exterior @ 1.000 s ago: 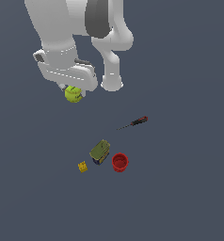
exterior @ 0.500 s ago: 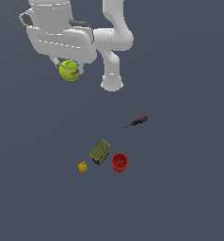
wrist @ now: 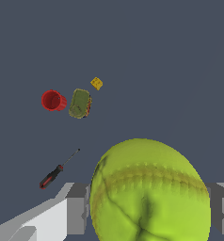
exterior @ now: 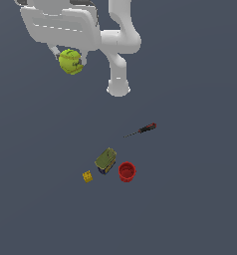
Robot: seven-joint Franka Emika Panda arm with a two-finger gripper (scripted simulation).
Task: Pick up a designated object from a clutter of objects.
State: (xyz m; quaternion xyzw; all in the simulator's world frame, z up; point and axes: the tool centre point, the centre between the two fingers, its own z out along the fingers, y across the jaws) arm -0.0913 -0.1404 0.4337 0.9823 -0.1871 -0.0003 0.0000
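Observation:
The yellow-green tennis ball (exterior: 70, 62) hangs high above the floor, held between the fingers of my gripper (exterior: 70, 60), which is shut on it. In the wrist view the ball (wrist: 149, 193) fills the near part of the picture between the two grey fingers (wrist: 76, 214). The rest of the clutter lies on the floor far below: the olive-green box (exterior: 105, 160), the red cup (exterior: 127, 172), the small yellow block (exterior: 87, 176) and the red-and-black-handled screwdriver (exterior: 142, 130). They also show in the wrist view: box (wrist: 79, 103), cup (wrist: 52, 100), block (wrist: 96, 83), screwdriver (wrist: 55, 172).
The arm's white base (exterior: 118, 84) stands on the dark grey floor behind the clutter. The floor is plain dark grey all around.
The gripper has risen with the ball held in it, moving up and away from the floor. The items on the floor have not moved.

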